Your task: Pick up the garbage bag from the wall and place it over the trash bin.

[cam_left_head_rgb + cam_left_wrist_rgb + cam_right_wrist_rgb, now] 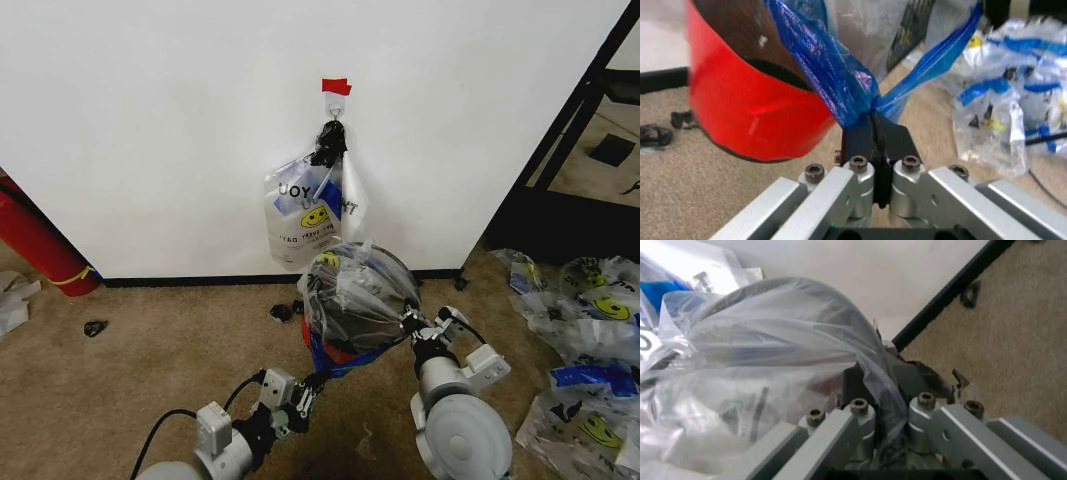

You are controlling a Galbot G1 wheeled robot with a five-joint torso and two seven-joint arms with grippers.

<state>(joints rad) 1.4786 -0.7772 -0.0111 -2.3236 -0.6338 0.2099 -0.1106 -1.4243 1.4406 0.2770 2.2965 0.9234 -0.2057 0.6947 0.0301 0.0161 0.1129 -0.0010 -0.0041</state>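
Garbage bag (see-through) over trash bin

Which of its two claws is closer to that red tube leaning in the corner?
The left gripper. It sits low beside the trash bin, on the red cylinder's side; the right gripper is across the bin, farther away.

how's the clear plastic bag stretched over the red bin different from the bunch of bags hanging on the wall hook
The thin see-through garbage bag is pulled over the small red trash bin on the floor; the bunch of bags hangs flat from the metal hook on the wall. The garbage bag is pinched by both the left gripper and the right gripper; the bunch is touched by neither. The bunch has a black knotted top; the garbage bag has blue handles. Both carry a yellow smiley print.
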